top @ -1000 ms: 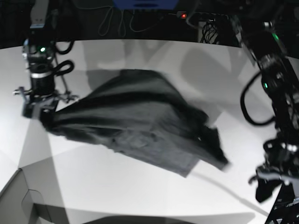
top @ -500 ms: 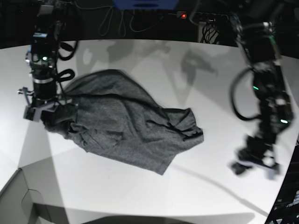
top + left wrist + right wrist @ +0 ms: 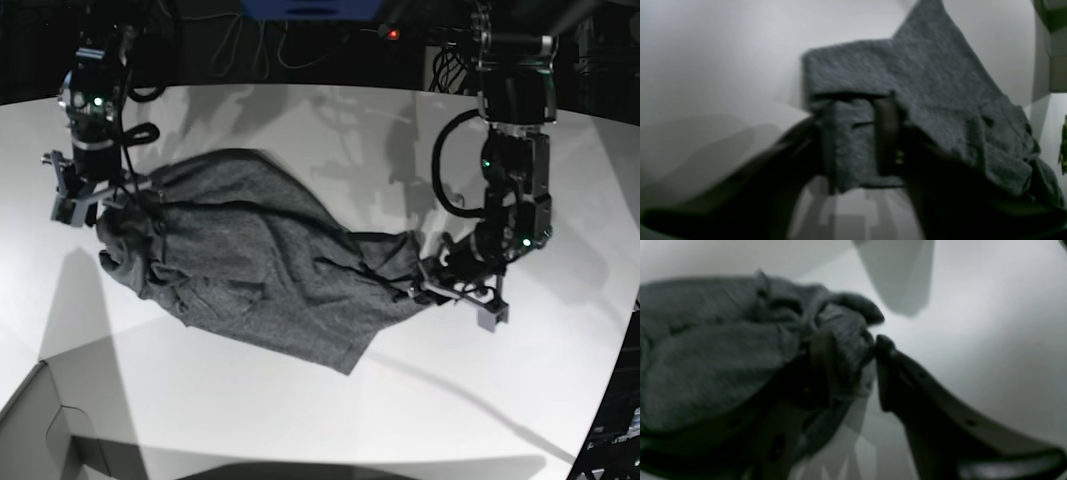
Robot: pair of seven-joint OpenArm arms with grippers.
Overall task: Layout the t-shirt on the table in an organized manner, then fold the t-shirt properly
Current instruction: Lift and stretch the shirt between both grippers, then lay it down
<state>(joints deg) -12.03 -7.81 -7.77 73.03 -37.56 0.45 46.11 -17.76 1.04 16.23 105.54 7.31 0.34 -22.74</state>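
The dark grey t-shirt [image 3: 260, 270] lies crumpled on the white table [image 3: 300, 110], running from the left to the middle right. My right gripper [image 3: 95, 210] is at its left end. In the right wrist view that gripper [image 3: 850, 356] stands open, with a bunch of the t-shirt [image 3: 706, 356] between the spread fingers. My left gripper [image 3: 440, 285] is at the shirt's right end. The left wrist view shows it [image 3: 857, 143] open, its fingers astride a flat edge of the t-shirt [image 3: 923, 83] that rests on the table.
A grey box corner [image 3: 50, 430] juts in at the front left. Cables and a blue object [image 3: 310, 8] line the dark back edge, beside a red light [image 3: 393, 34]. The table's curved edge runs along the back.
The shirt has dropped from mid-air onto the table. My left arm swung in from the front right to the shirt's right end and opened. The right gripper's jaws have parted.
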